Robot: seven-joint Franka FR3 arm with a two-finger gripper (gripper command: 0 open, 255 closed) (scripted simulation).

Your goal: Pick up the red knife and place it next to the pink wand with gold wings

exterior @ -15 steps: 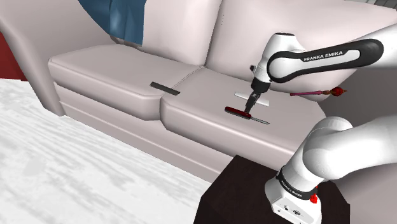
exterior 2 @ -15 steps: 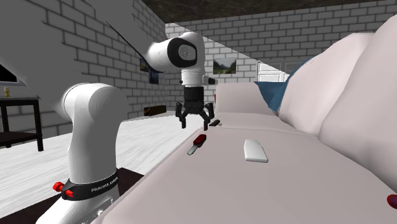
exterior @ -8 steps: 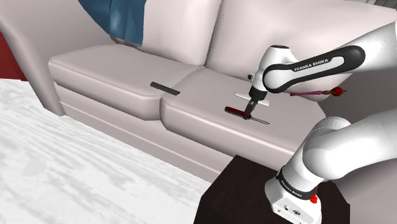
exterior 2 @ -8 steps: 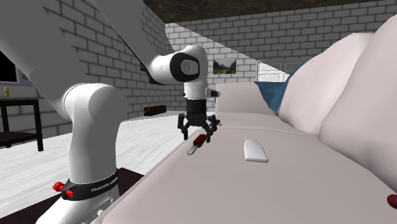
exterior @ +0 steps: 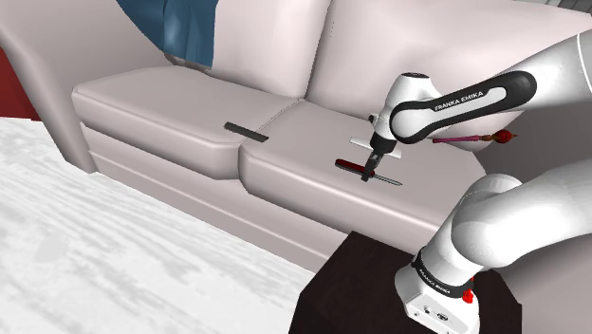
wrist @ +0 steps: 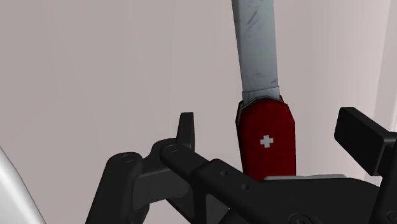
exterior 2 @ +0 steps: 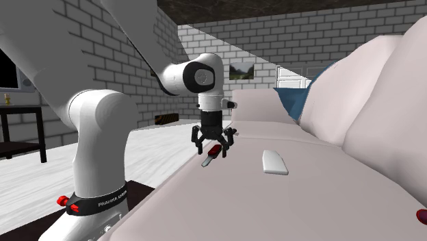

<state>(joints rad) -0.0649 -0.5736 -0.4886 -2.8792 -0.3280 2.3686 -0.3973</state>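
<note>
The red knife (exterior: 350,166) lies flat on the pale sofa's seat cushion (exterior: 304,185), its grey blade pointing toward the stand. My gripper (exterior: 373,169) is low over it and open. In the wrist view the red handle (wrist: 267,137), marked with a white cross, lies between the two fingers (wrist: 186,130) with a gap on each side, and the blade (wrist: 257,48) runs out ahead. From the second exterior view the gripper (exterior 2: 213,146) straddles the knife (exterior 2: 212,154). The thin pink wand (exterior: 471,139) lies farther back on the same cushion.
A flat white object (exterior: 364,143) rests just behind the knife, also seen as the white object (exterior 2: 274,162). A dark strip (exterior: 247,131) lies at the seam between cushions. A blue cushion (exterior: 180,28) leans on the backrest. The dark stand (exterior: 379,294) is below.
The gripper has come down from above the cushion to the knife, so its open fingers now stand on either side of the handle. The knife has not moved.
</note>
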